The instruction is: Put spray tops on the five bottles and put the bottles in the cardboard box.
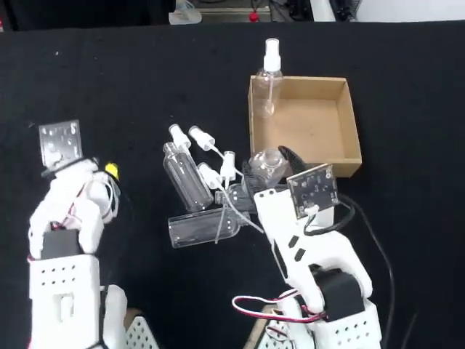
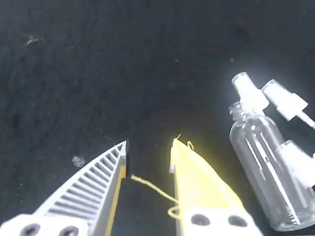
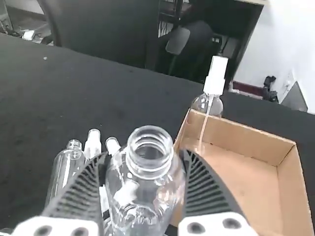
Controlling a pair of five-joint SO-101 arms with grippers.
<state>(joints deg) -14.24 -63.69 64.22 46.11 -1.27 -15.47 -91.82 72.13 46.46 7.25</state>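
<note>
The left gripper [image 2: 149,144] hung over the bare black table [image 1: 109,73], its jaws apart and holding nothing. To its right lay three uncapped bottles. One [image 1: 185,176] had its long axis running away from the arms, neck toward the far side. Another lay crosswise, and I could not tell which end was its neck. Four loose spray tops [image 1: 202,137] were scattered around them.

Further right, the right gripper [image 3: 145,157] was clamped on an open clear bottle [image 3: 147,147], close to the near-left corner of the cardboard box [image 1: 341,123]. In my judgement, this smooth bottle could twist or slip when a top is pressed in, or go into the box uncapped. It stood upright, long axis vertical, mouth upward. One finished bottle [image 1: 269,80] stood in the box's far-left corner.
</note>
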